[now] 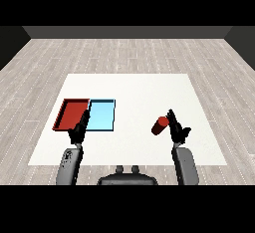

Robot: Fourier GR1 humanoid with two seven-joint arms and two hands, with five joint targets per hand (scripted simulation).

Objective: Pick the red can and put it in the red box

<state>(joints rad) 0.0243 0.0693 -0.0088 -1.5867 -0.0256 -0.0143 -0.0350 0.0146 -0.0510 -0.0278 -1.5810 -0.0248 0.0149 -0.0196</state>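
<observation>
Filling the middle of the frame, the white table (149,87) sits on a grey plank floor (124,53). Left of centre lie the two trays side by side and touching: the red tray (63,115) further left, the blue tray (102,116) on its right. Both forearms rise from the lower corners. The left hand (79,127) hangs at the lower edge of the trays, about where they meet, its fingers stretched out straight toward the upper right and holding nothing. The right hand (177,127) is right of centre, well apart from the trays, with its fingers pointing up and to the left. The red can (161,125) lies tilted just left of that hand, its upper end against the fingertips. Whether the fingers curl round the can or only touch it cannot be told, since the hand shows as a dark shape. The can appears over bare table, far right of the red tray.
</observation>
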